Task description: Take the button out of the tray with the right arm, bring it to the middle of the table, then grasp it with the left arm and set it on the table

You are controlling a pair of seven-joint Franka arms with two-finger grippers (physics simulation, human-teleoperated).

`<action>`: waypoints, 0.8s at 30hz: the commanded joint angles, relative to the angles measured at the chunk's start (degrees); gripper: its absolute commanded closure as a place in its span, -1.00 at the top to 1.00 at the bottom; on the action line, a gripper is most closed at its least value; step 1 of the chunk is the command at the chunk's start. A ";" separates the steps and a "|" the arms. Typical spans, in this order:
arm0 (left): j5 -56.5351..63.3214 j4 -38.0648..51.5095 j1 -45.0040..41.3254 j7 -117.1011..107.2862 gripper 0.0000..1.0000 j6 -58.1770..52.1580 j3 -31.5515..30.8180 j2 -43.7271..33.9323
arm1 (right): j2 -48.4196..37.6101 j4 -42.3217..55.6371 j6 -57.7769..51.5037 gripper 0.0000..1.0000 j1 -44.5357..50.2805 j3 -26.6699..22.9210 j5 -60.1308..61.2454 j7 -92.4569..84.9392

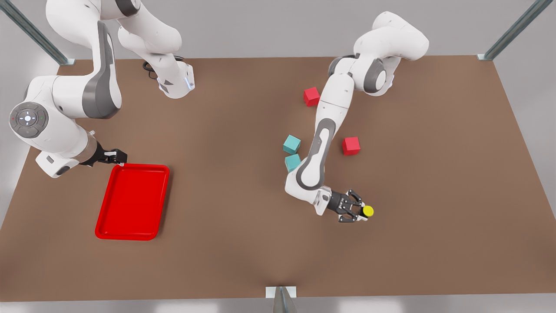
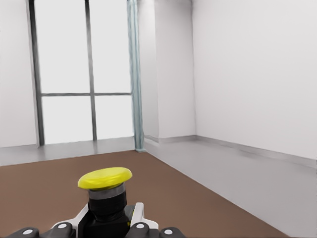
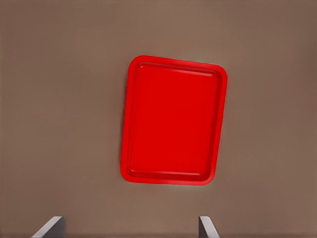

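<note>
The button (image 1: pixel 368 211), a yellow cap on a dark base, sits between the fingers of my left gripper (image 1: pixel 357 212), which is shut on it to the right of the table's (image 1: pixel 243 243) middle in the front view. The left wrist view shows the button (image 2: pixel 105 191) close up, its base pinched by the fingers (image 2: pixel 139 214). My right gripper (image 1: pixel 116 157) hangs over the far corner of the red tray (image 1: pixel 132 202), open. The right wrist view looks down on the empty tray (image 3: pixel 173 121), with the fingertips (image 3: pixel 50 227) spread wide.
Two red cubes (image 1: pixel 311 96) (image 1: pixel 351 146) and two teal cubes (image 1: pixel 292 144) (image 1: pixel 292 162) lie around the left arm's forearm. Grey frame posts (image 1: pixel 508 34) stand at the table's corners, and one post (image 1: pixel 282 300) stands at the middle of the near edge.
</note>
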 commanded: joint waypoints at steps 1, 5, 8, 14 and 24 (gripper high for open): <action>4.29 0.01 1.04 -41.21 -0.05 2.53 -0.06 0.91 | -0.06 0.01 -0.02 1.00 0.00 0.02 0.03 -0.03; 5.79 0.01 2.18 -41.21 -0.05 3.85 -0.06 2.32 | -0.06 0.01 -0.02 1.00 0.00 0.02 0.03 -0.03; 5.79 0.01 2.27 -41.21 -0.05 4.64 -0.06 3.55 | -0.06 0.01 -0.02 1.00 0.00 0.02 0.03 -0.03; 8.69 -0.16 2.71 -21.45 -0.05 6.48 -0.14 3.37 | -0.06 0.01 -0.02 1.00 0.00 0.02 0.03 -0.03; 8.60 -1.22 2.62 15.48 -0.06 5.87 -1.81 3.90 | 0.03 0.09 0.07 1.00 0.00 -0.07 -0.23 -0.11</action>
